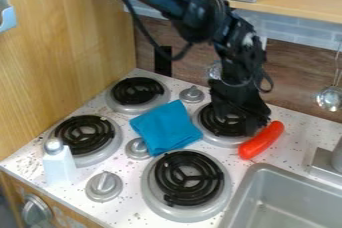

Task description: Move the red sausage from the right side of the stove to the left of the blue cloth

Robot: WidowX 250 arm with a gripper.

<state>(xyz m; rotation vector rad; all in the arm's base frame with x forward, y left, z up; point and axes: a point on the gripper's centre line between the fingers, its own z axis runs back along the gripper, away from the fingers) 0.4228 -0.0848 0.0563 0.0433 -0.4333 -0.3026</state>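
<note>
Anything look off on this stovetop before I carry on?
Nothing looks spilled or broken for certain. The blue cloth lies folded among the burners, an odd spot for fabric. The red sausage-shaped piece lies close by the claw. Dark specks dot the white counter; crumbs or pattern, I can't tell.

No text, label or brand can be read here. No number or sign can be made out either.
</note>
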